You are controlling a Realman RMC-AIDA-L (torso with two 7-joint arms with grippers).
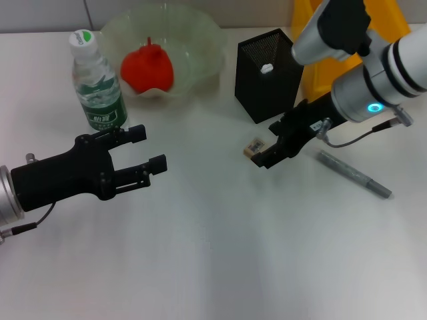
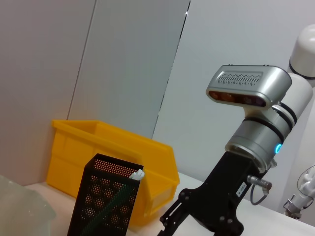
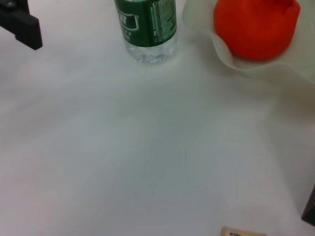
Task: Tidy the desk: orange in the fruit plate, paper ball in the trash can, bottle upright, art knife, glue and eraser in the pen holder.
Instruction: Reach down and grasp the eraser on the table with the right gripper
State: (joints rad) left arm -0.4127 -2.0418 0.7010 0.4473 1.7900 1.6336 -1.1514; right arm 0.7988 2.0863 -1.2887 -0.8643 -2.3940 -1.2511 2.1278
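The orange (image 1: 148, 69) lies in the clear fruit plate (image 1: 200, 40) at the back. The bottle (image 1: 97, 83) stands upright to the plate's left. The black mesh pen holder (image 1: 267, 70) has a white-capped glue (image 1: 267, 68) inside. The small eraser (image 1: 253, 147) lies on the table in front of the holder. My right gripper (image 1: 268, 143) is open, its fingertips right beside the eraser. The grey art knife (image 1: 353, 175) lies on the table to its right. My left gripper (image 1: 145, 148) is open and empty, in front of the bottle. No paper ball is in view.
A yellow bin (image 1: 310, 47) stands behind the pen holder, also in the left wrist view (image 2: 113, 147). The right wrist view shows the bottle (image 3: 147, 29), the orange (image 3: 256, 24) and the eraser's edge (image 3: 243, 231).
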